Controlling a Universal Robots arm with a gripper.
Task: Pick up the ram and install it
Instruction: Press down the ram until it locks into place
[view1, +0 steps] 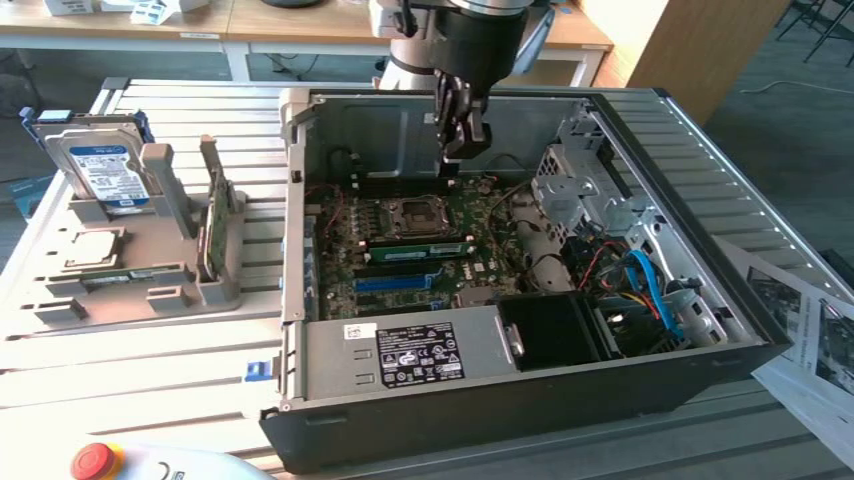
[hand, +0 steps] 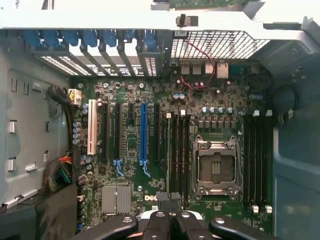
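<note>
With its fingers closed, the gripper hung over the motherboard at 12 o'clock, while the ram, probably seated already beside the CPU socket, needed an even downward press.

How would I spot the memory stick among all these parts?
Look inside the open computer case, on the green motherboard. Next to the square metal processor socket sits the ram: a long, narrow, bright-green strip, unlike the blue slot beside it.
</note>
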